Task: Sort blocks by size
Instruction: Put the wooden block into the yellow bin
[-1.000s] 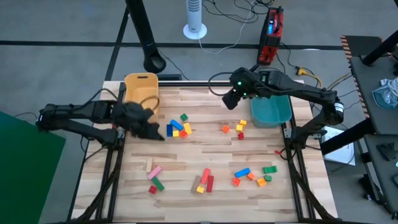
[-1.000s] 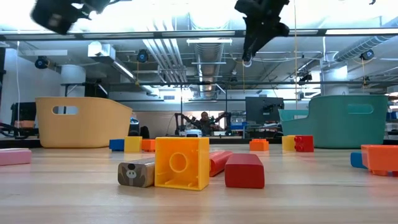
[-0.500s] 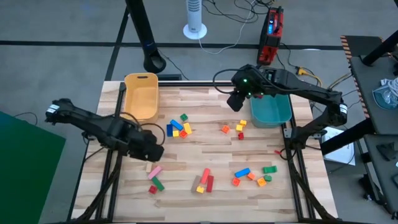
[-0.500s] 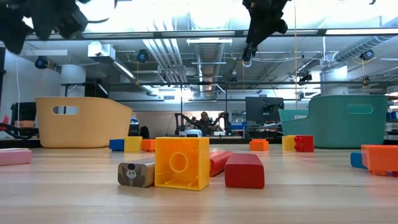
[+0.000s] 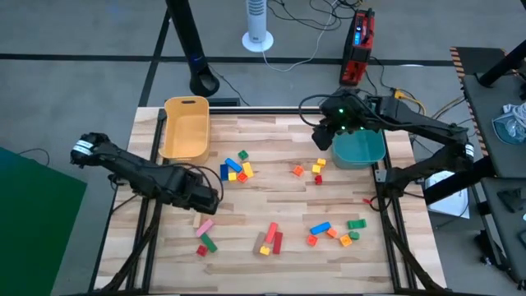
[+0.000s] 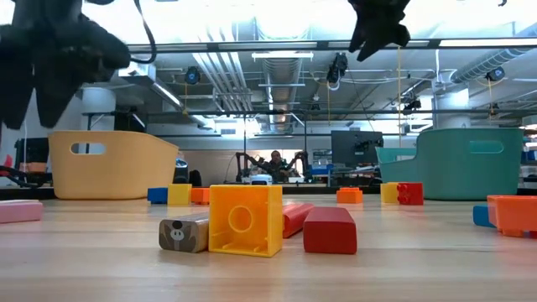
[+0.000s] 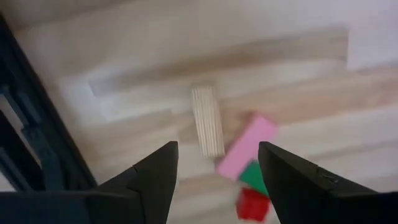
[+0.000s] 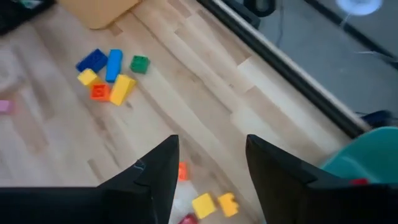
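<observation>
The blocks lie on the wooden table in loose groups: blue, yellow, orange and green ones (image 5: 236, 167) near the yellow bin, a few (image 5: 311, 170) beside the teal bin, red and yellow bars (image 5: 271, 238) near the front, and more (image 5: 335, 230) at the front right. A pale wooden bar (image 7: 207, 121), a pink block (image 7: 247, 146), a green one (image 7: 254, 177) and a red one (image 7: 252, 205) lie at the front left. My left gripper (image 5: 205, 197) hovers open above that group. My right gripper (image 5: 322, 136) hangs open, high beside the teal bin.
The yellow bin (image 5: 186, 127) stands at the far left of the table and the teal bin (image 5: 359, 148) at the far right. Bare wood (image 5: 271, 193) lies between the block groups. In the low view a yellow block (image 6: 245, 220) and a red one (image 6: 330, 231) stand close to the camera.
My left gripper has swung from beside the yellow bin toward the table's near edge and come lower, ending over the pink block and wooden bar. My right gripper has drifted toward the table's right edge, nearer the teal bin. No block has moved.
</observation>
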You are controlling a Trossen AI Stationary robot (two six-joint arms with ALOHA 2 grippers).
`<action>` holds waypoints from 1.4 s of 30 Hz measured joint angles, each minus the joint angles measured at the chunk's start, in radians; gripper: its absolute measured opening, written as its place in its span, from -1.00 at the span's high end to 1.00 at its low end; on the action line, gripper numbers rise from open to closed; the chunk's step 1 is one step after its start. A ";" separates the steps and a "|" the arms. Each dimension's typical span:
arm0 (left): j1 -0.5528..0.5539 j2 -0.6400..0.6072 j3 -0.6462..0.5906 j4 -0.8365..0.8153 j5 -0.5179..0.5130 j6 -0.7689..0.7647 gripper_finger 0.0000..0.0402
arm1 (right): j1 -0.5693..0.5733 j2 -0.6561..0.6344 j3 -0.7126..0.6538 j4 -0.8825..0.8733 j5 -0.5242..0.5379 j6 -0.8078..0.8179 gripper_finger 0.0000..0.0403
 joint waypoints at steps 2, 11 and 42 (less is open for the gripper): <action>-0.009 -0.004 -0.028 0.029 -0.022 0.000 -0.04 | 0.000 -0.009 -0.023 0.012 -0.016 0.018 0.06; -0.059 -0.001 -0.125 0.158 -0.021 -0.048 -0.04 | 0.000 -0.009 -0.109 0.068 -0.028 0.064 -0.14; -0.111 0.270 -0.173 0.353 -0.003 -0.006 -0.15 | 0.000 -0.008 -0.129 0.127 -0.046 0.050 -0.29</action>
